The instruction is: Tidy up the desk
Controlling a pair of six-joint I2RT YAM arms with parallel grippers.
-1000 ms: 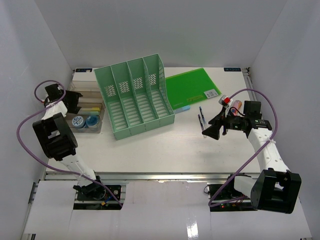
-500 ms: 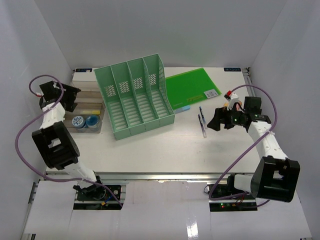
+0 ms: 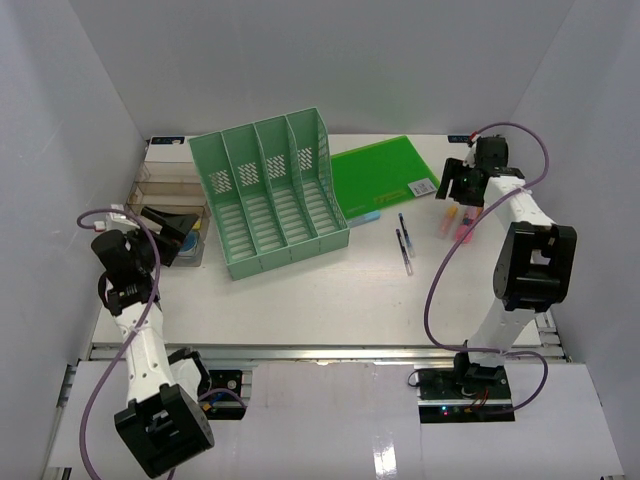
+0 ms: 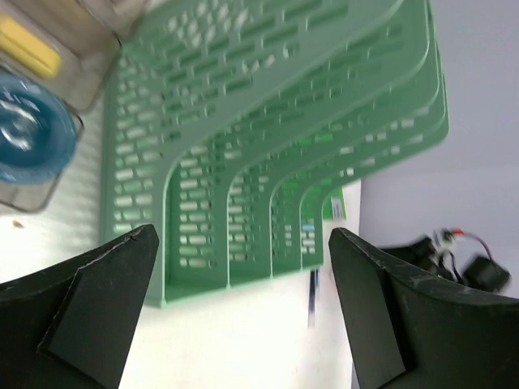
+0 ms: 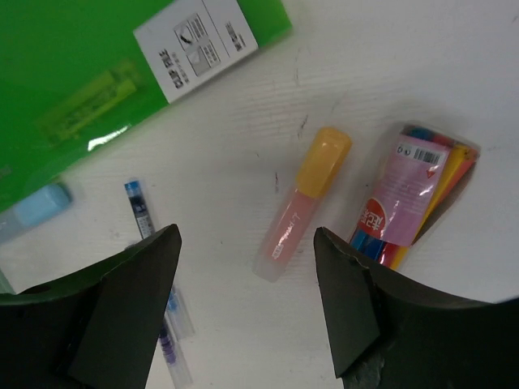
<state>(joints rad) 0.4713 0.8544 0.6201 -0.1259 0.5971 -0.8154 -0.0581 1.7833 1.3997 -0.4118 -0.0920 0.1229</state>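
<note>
The desk (image 3: 330, 290) is white & flat. It lies in front of both arm bases, btw the white walls. Its long side runs left to right in the top view & its short side goes away from the arms. A mint-green file rack (image 3: 270, 190) stands at the back left, w/ a green clip file (image 3: 385, 175) just right of it and two pens (image 3: 403, 240) nearby. The left gripper (image 4: 243, 235) hangs by the clear tray (image 3: 160, 185), fingers spread wide, nothing in them. The right gripper (image 5: 247, 235) is spread & empty too, over a pink highlighter (image 5: 302, 203). Only the right wrist cam shows the words "CLIP FILE" & the pack of markers (image 5: 409, 198) up close. The left wrist cam, blurry, shows a blue round tub (image 4: 24, 134) in the tray.
</note>
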